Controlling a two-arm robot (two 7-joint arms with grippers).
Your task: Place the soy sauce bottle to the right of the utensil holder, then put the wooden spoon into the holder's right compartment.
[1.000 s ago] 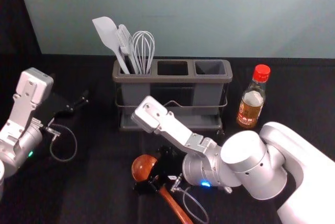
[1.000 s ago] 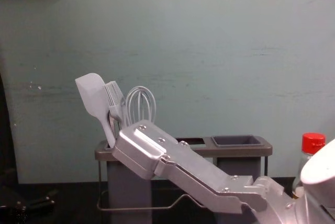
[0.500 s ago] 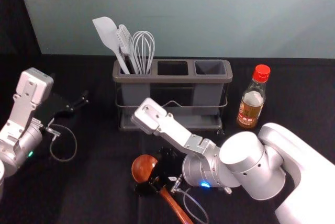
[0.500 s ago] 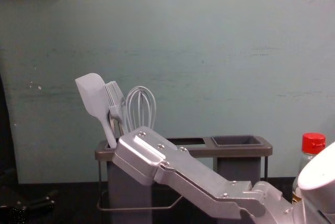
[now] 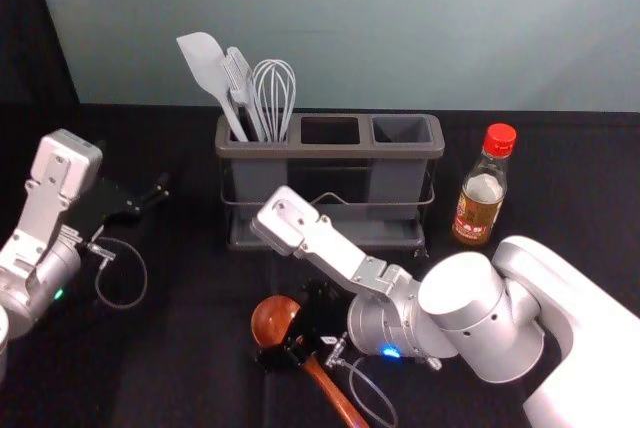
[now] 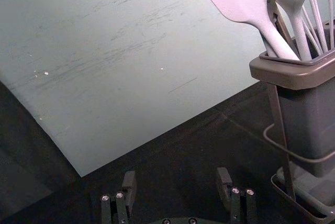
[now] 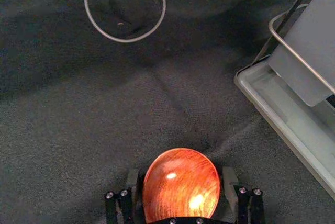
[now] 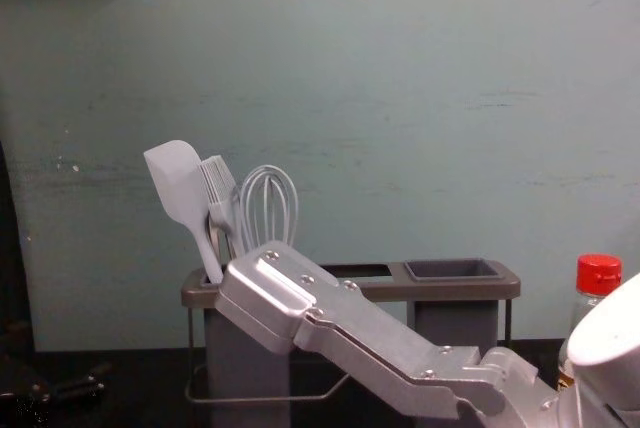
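Right, brown wooden spoon with a round bowl (image 5: 272, 320) is on the near side of the counter (image 5: 180, 348), in front of the holder. Long axis runs slantwise: bowl on the far-left end, handle coming back toward the robot and to the right. Right hand (image 7: 181, 176) is at the bowl end, fingers wide, one on each side, the line between them about square across the spoon's axis. Can't tell if either finger touches the wood; reads as lined up but not gripped. So the step in hand looks like the grasp, and the closing should go across the axis, ideally at the neck, since the rounded bowl could slip or swivel in the squeeze

Grey utensil holder with a brown rim (image 5: 290, 151) sits beyond the spoon. Its right compartment (image 5: 402, 131) is farther off and to the right of the bowl, so after lifting, the spoon would need to go away and rightward and be tipped upright, probably handle end down. Long handle may catch the rim on the way in

Clear glass soy sauce bottle with a red cap (image 5: 482, 193) stands upright just right of the holder, so that half looks done. Left hand (image 6: 177, 173) is parked left of the holder, fingers apart with nothing between; right hand is clearly the nearer one
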